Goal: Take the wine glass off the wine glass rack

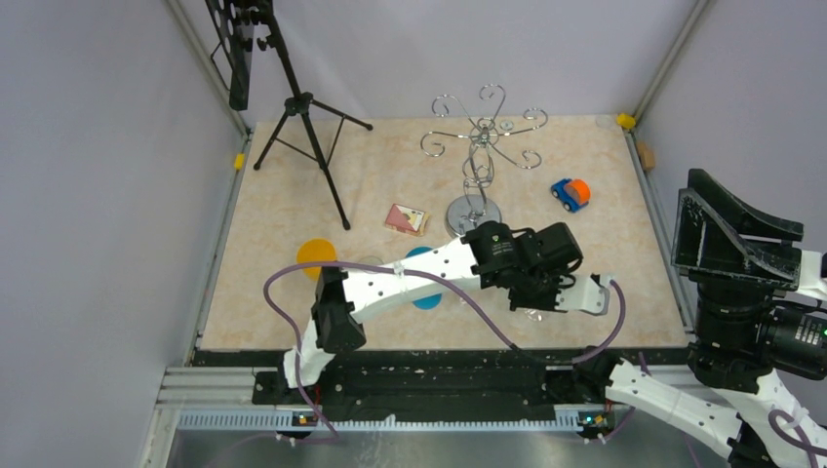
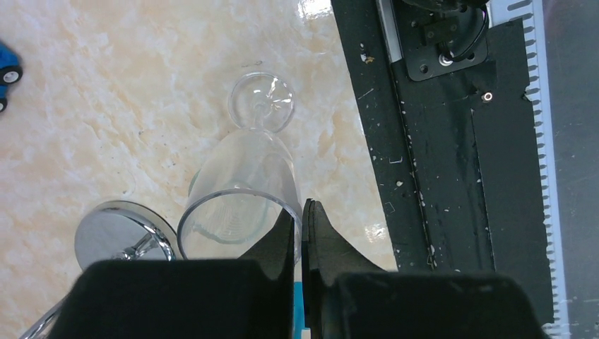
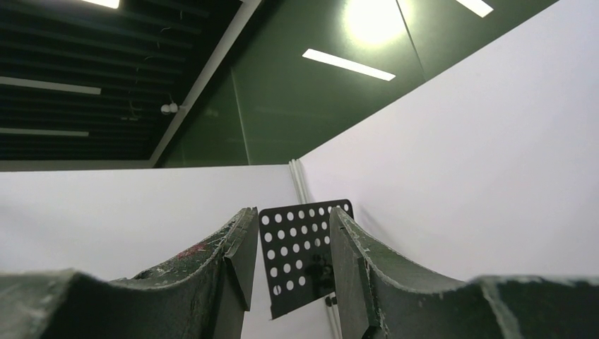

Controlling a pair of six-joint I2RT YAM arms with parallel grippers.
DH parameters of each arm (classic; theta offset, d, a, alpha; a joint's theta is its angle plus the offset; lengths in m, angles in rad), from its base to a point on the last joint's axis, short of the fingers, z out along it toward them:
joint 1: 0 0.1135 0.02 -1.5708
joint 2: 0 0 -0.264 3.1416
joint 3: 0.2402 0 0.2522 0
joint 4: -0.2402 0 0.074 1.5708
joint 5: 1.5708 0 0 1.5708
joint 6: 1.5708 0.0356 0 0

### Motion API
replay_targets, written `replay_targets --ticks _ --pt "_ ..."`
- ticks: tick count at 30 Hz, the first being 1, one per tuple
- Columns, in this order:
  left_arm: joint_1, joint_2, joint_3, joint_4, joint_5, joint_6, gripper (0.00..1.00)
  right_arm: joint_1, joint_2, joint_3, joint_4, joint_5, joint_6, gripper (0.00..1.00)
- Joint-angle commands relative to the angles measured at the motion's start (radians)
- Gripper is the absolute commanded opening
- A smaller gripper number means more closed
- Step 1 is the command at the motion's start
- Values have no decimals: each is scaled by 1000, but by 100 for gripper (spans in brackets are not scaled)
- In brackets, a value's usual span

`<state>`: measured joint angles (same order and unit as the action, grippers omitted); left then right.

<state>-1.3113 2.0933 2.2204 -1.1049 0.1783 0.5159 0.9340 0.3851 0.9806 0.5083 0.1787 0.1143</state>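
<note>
The clear wine glass (image 2: 244,180) is sitting off the wine glass rack (image 1: 480,146), close to the near edge of the tabletop (image 1: 624,244) and right of its middle. In the left wrist view its open rim is facing the camera. Its round foot (image 2: 263,102) is pointing down at the marbled surface, just beside the black strip that is running along the near edge. Whether the foot is touching the surface cannot be told.

The left end effector (image 2: 302,212) is grasping the glass by the wall of its bowl at the rim. One finger (image 2: 275,244) is reaching inside the bowl and the other is pressing from outside, leaving only a thin slit between them.

The rack is standing upright toward the far edge, its chrome disc base (image 2: 120,233) lying near the glass.

The right end effector (image 3: 289,219) is pointing upward beyond the right edge. It is released, fingers spread and holding nothing, with a black perforated panel (image 3: 304,254) showing between them.

A blue and orange toy car (image 1: 571,193) is sitting between the rack and the right edge. A black tripod (image 1: 307,136) is standing near the far left corner.
</note>
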Motion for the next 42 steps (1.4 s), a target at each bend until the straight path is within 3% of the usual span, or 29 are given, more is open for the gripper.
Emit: replay_targets --ticks 1,12,18,21,23,29,32,36,39,42 --pt "-3 31 66 -15 22 50 0 5 1 -4 10 14 10 43" --pt "-5 86 102 -13 -18 70 4 6 27 24 -18 16 17 43" --pt "-5 91 105 -12 -20 64 13 6 28 20 -17 19 25 43" --pt "-5 92 108 -7 -32 64 10 5 28 22 -17 20 25 43" --pt "-5 94 112 -5 -41 68 0 6 28 23 -16 20 23 43" --pt "-4 83 118 -18 -46 83 0 5 35 43 -62 77 -1 41" --pt "-5 69 114 -25 -43 89 0 5 79 166 -306 305 3 35" --pt "-6 53 104 -26 -39 103 0 6 179 382 -738 752 96 36" --pt "-6 45 92 -34 -47 123 0 6 261 526 -995 878 125 39" --pt "-6 33 68 -35 -59 149 0 8 391 720 -1363 952 237 41"
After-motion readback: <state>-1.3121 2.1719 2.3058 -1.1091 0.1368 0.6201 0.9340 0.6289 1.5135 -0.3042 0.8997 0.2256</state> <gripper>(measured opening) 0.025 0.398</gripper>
